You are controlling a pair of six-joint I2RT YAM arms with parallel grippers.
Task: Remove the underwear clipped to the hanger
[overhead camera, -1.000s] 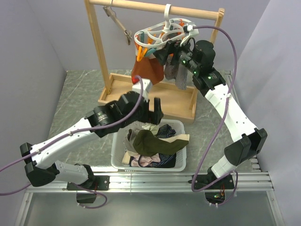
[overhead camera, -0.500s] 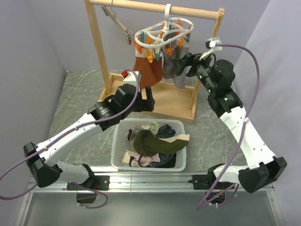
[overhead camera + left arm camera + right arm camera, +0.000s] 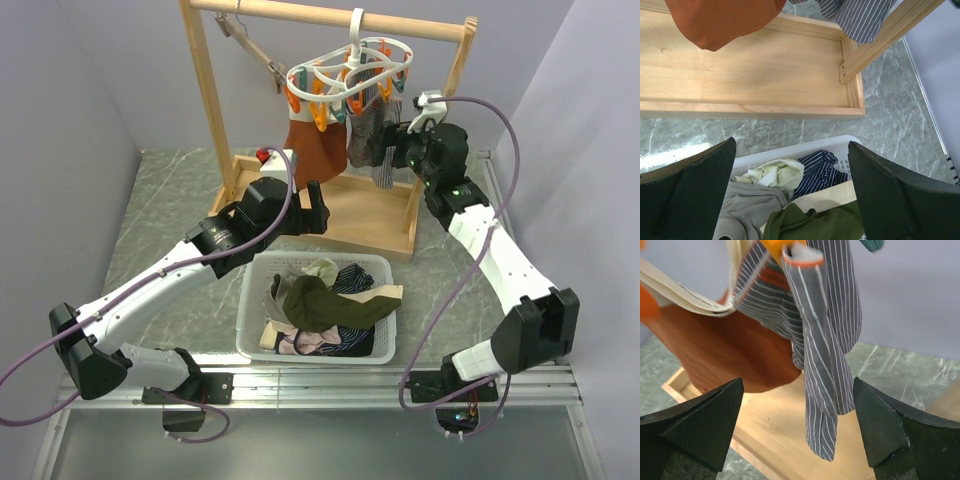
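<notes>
The main risk, as I judge it, is at the hanger [image 3: 350,72]. It only hooks over the top rail of the rack [image 3: 205,100], so it can swing. If the right hand [image 3: 796,385] pulls the striped brief [image 3: 825,340] sideways and not down, the whole hanger may tilt or slide along the rail, or lift off it. The orange peg [image 3: 777,246] grips the top hem of this brief. A pull low on the cloth may only stretch it, and the fingers may slip off. The orange brief [image 3: 735,355] hangs just beside the striped one and partly behind it, so a deep grasp could catch both. A released piece could also fall on the rack's tray and not in the basket [image 3: 247,310].

The right hand is wide open and holds nothing. In its wrist view the striped brief hangs between the two fingers, and I cannot tell whether it touches them. The left hand [image 3: 791,145] is wide open too and holds nothing. It hovers over the far rim of the basket, where an olive brief [image 3: 330,303] and other pieces lie. The basket stands on the worktop [image 3: 170,190].
</notes>
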